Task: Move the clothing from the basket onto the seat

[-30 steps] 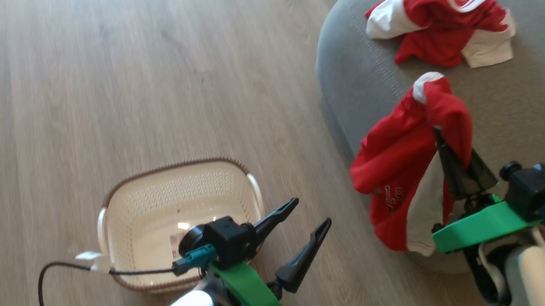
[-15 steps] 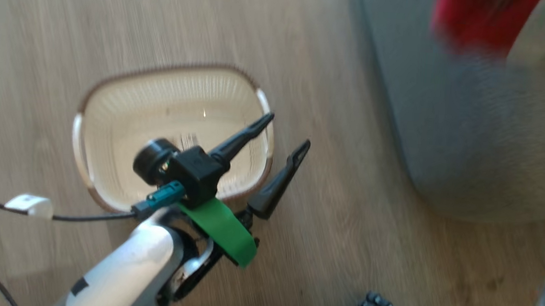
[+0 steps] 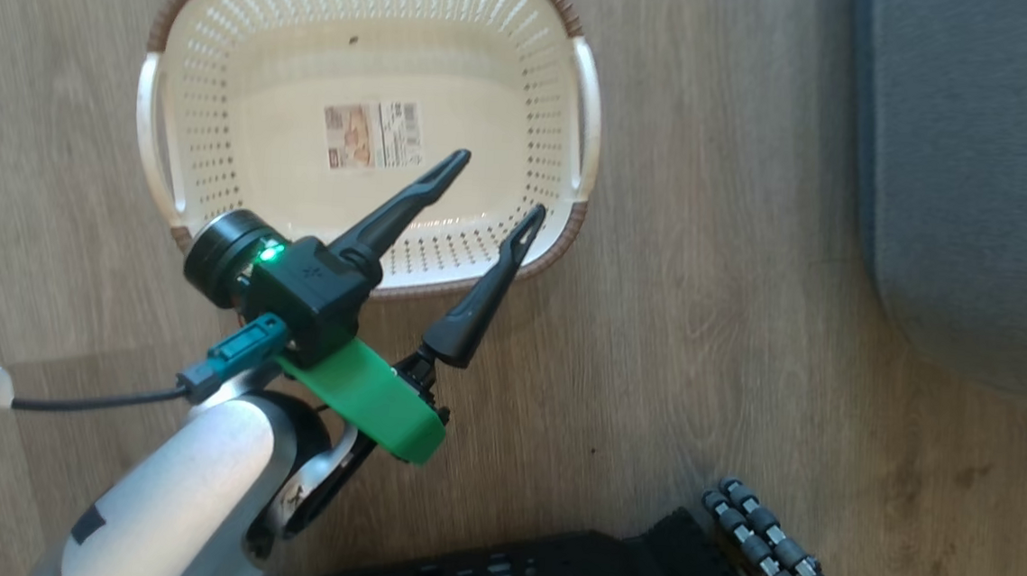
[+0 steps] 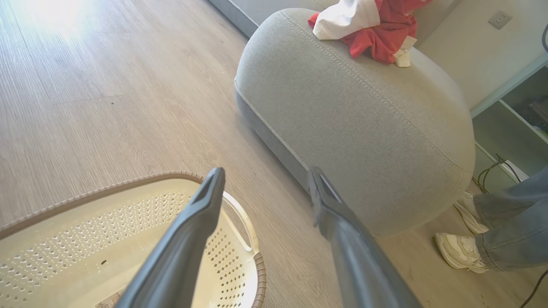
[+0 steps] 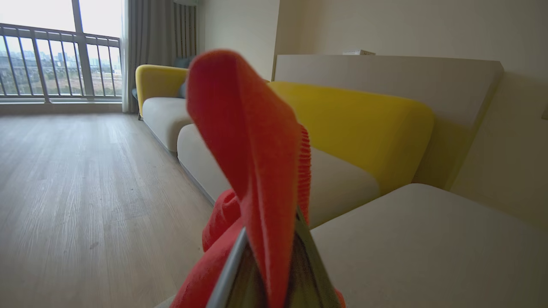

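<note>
Left tool (image 3: 500, 181) spread wide above the basket (image 3: 221, 78), the seat (image 3: 982, 176) at three o'clock. Right tool (image 5: 272, 222) pinched tight on red clothing (image 5: 252, 141), fabric flopping over its tips.

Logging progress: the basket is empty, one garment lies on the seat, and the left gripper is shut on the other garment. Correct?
One slip: the right gripper is shut on the other garment, as the right wrist view shows; the left gripper is open. The basket is empty and one garment lies on the seat.
</note>
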`<state>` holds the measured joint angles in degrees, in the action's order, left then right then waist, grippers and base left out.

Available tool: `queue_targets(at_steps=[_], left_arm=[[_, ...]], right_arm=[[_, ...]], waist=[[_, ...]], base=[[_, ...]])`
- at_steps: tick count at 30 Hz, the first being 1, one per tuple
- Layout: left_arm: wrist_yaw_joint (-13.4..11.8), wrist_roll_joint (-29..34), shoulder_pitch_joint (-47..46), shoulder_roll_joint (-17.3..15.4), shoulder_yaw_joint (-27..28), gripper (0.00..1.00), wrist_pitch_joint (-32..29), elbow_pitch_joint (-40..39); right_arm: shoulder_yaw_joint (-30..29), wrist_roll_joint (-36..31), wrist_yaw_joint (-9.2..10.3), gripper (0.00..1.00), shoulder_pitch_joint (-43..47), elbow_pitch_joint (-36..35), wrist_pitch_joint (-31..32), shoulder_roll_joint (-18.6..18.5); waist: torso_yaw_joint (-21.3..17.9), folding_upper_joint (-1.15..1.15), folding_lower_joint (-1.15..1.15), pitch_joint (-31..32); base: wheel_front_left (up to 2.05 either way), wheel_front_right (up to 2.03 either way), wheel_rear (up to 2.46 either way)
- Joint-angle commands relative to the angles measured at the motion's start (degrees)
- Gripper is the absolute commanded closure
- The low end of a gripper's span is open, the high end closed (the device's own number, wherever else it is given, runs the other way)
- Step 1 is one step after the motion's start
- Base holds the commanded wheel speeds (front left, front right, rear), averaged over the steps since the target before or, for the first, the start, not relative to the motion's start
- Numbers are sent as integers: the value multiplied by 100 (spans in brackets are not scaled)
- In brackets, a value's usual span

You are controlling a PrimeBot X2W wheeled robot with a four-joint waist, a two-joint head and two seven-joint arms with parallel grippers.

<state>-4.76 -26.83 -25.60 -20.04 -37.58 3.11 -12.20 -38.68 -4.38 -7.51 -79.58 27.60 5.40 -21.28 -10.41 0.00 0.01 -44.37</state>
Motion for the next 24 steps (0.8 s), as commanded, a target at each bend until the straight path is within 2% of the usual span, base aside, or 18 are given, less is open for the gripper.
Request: queue_targets(at_steps=[1,2,6,8,11,16,19,20,24], left_arm=[[-30,2,128,-97,162,0,32,-249],[-45,-11,151,-105,177,0,41,-256],[-78,-60,208,-87,192,0,89,-226],[-106,-68,217,-80,219,0,129,-197],[-144,-92,225,-124,312,0,187,-136],[-161,-250,299,-133,449,0,309,36],[-135,-371,370,-65,460,0,401,205],[-135,-371,370,-65,460,0,401,205],[-146,-540,544,61,481,0,563,488]], right_arm=[[-142,-127,2,100,173,-88,-72,26],[-320,-270,2,100,325,50,-153,139],[-682,-778,2,57,847,593,-469,525],[-697,-975,2,0,956,778,-652,583],[-672,-1045,2,0,946,983,-831,582],[-87,-913,2,0,1191,1297,-851,436],[441,-679,2,0,1635,1429,-851,295],[441,-679,2,0,1635,1429,-851,295],[1178,-255,2,0,2614,1196,-863,245]], waist=[[73,0,-1,-154],[59,0,-1,-172],[17,0,-1,-108],[0,0,-1,-19],[-61,0,-1,170],[-220,0,-1,699],[-311,0,-1,1128],[-311,0,-1,1128],[-447,0,-1,1739]], base=[[0,0,0],[0,0,0],[0,0,0],[0,0,0],[0,0,0],[0,0,0],[0,0,0],[0,0,0],[0,0,0]])
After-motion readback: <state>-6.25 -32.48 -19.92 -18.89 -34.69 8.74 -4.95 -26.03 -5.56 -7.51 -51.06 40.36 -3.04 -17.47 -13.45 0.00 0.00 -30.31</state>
